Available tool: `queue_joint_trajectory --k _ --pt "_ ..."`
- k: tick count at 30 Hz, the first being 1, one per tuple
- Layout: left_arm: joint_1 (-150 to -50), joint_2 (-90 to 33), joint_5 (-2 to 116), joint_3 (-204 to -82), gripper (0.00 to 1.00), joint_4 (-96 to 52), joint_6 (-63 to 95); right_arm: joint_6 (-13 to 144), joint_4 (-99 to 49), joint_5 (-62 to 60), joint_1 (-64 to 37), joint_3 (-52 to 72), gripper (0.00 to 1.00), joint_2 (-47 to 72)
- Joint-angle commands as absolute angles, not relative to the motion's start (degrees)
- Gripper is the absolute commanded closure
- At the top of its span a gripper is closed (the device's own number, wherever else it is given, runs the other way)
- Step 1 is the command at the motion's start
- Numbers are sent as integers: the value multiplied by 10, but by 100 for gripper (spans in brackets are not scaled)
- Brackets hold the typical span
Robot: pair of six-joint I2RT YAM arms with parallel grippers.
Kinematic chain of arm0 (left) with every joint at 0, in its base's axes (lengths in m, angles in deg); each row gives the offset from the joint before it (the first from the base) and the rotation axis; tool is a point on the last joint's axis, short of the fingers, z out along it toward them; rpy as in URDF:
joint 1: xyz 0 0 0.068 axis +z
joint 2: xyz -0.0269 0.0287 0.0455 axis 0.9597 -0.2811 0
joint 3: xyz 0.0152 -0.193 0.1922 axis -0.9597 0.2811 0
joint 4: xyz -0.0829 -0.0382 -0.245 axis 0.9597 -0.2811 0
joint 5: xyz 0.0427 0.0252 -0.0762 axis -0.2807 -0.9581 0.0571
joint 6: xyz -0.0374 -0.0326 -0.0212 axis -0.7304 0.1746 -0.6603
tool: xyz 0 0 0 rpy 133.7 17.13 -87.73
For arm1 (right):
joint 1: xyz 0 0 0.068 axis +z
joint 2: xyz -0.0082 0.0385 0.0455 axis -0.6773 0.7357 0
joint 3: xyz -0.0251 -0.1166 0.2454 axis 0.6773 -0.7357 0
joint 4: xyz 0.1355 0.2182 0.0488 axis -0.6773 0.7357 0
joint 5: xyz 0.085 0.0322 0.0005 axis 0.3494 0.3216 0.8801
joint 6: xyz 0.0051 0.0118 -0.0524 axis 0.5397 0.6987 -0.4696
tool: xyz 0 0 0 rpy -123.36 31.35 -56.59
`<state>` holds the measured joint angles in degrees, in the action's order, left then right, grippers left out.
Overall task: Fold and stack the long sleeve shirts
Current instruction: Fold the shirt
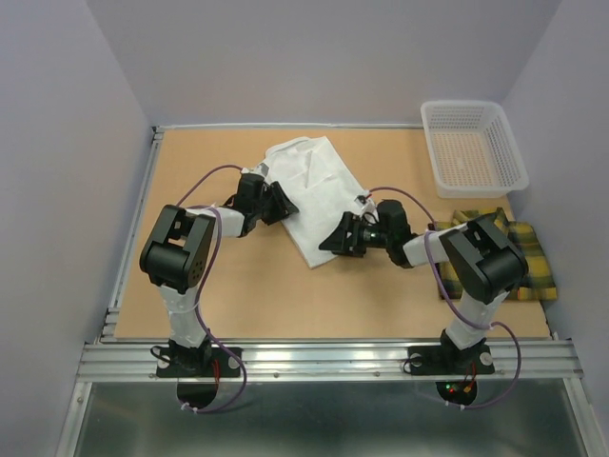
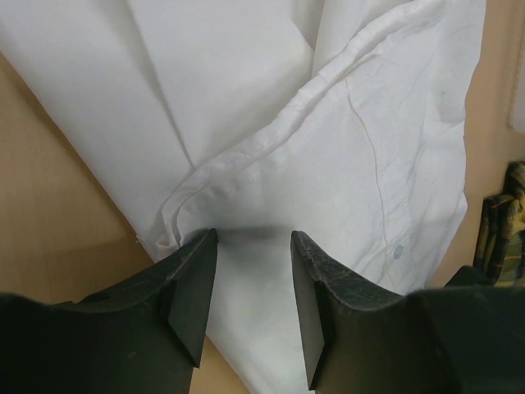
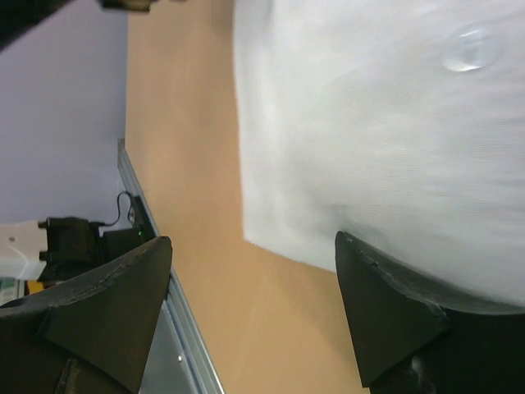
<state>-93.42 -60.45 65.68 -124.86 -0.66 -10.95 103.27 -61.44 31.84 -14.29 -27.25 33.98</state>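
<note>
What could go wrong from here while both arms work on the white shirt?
1. The left gripper is half shut over a wrinkled seam of the white shirt; closing there might pinch only one layer and bunch the fold.
2. The right gripper, open, straddles the shirt's edge, half over the bare table; it may slip off the cloth.
3. The right arm hangs above the plaid shirt and could drag it.

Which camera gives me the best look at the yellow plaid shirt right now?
Top external: it shows the plaid shirt spread on the right side, though the right arm hides its middle. The left wrist view catches only a sliver at its right border. The right wrist view shows none of it.
</note>
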Motion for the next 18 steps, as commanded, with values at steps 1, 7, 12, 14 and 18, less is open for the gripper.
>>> queue_joint_trajectory --k 1,7,12,14,18 --pt "-929 -607 634 -1232 47 -39 -95 1001 -600 329 -223 -300 14 318" --pt "-929 -599 637 -1223 47 -38 -96 989 -581 344 -279 -308 15 282" --pt "-929 -593 638 -1223 47 -40 -95 953 -485 315 -281 -226 15 210" --pt "-929 -593 639 -1223 47 -41 -96 958 -483 300 -281 -207 14 212" --pt "-929 -592 641 -1224 47 -42 -102 973 -507 298 -281 -166 14 285"
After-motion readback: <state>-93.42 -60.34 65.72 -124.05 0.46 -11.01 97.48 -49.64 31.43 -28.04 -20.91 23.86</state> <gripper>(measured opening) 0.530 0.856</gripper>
